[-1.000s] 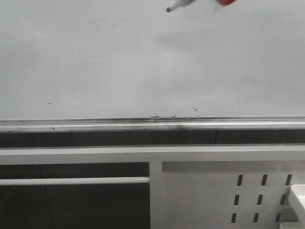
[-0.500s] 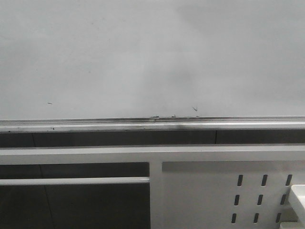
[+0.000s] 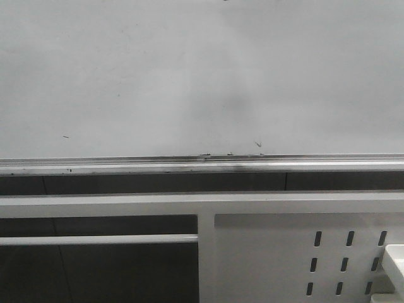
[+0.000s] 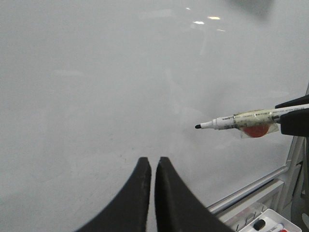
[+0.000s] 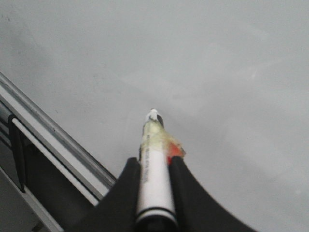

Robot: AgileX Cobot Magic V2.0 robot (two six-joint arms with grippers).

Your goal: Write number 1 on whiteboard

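The whiteboard [image 3: 189,76] fills the upper front view, with its silver tray rail [image 3: 202,164] along the bottom edge. No marker stroke for the number 1 shows on it, only tiny dark specks near the rail. My right gripper [image 5: 154,162] is shut on a white marker [image 5: 154,179] with tape and a red patch near its tip; the black tip points at the board. In the left wrist view the marker [image 4: 241,122] hovers close to the board [image 4: 96,87], held by the right gripper [image 4: 294,116]. My left gripper [image 4: 152,162] is shut and empty, close to the board.
Below the rail stands a white metal frame with a slotted panel [image 3: 303,252]. A white tray [image 4: 270,222] holding markers lies at the lower right in the left wrist view. Both grippers are out of the front view.
The marker and right gripper, seen at the top edge of the front view earlier, have moved out of that view. The board is unchanged.
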